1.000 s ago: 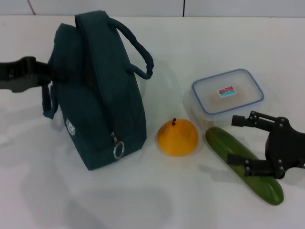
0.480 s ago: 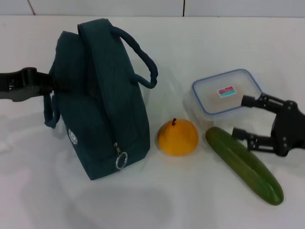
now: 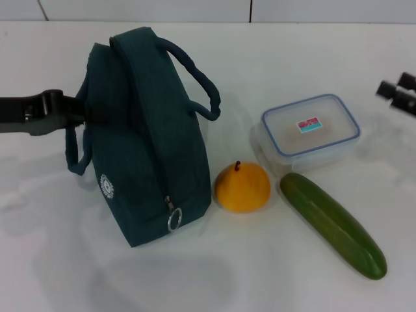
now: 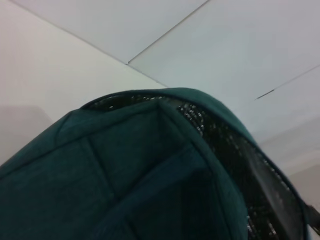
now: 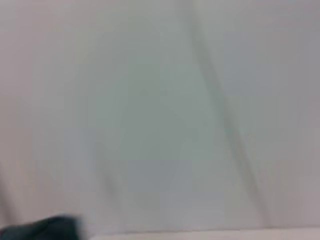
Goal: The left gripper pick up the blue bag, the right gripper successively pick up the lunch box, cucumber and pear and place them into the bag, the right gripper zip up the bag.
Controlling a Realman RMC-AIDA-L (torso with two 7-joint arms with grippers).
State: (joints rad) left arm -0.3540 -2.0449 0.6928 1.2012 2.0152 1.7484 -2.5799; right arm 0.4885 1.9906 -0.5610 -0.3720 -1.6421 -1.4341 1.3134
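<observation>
While my left gripper (image 3: pixel 71 116) clamps the fabric side of the upright blue bag (image 3: pixel 146 140), my right gripper (image 3: pixel 398 93) sits at the far right edge; its finger spacing cannot be determined.

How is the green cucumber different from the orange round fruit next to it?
The cucumber is long, thin and dark green; the pear is round and orange-yellow. The cucumber lies flat and slanted, while the pear sits with its little brown stem pointing up. Both rest loose on the white table, outside the blue bag.
</observation>
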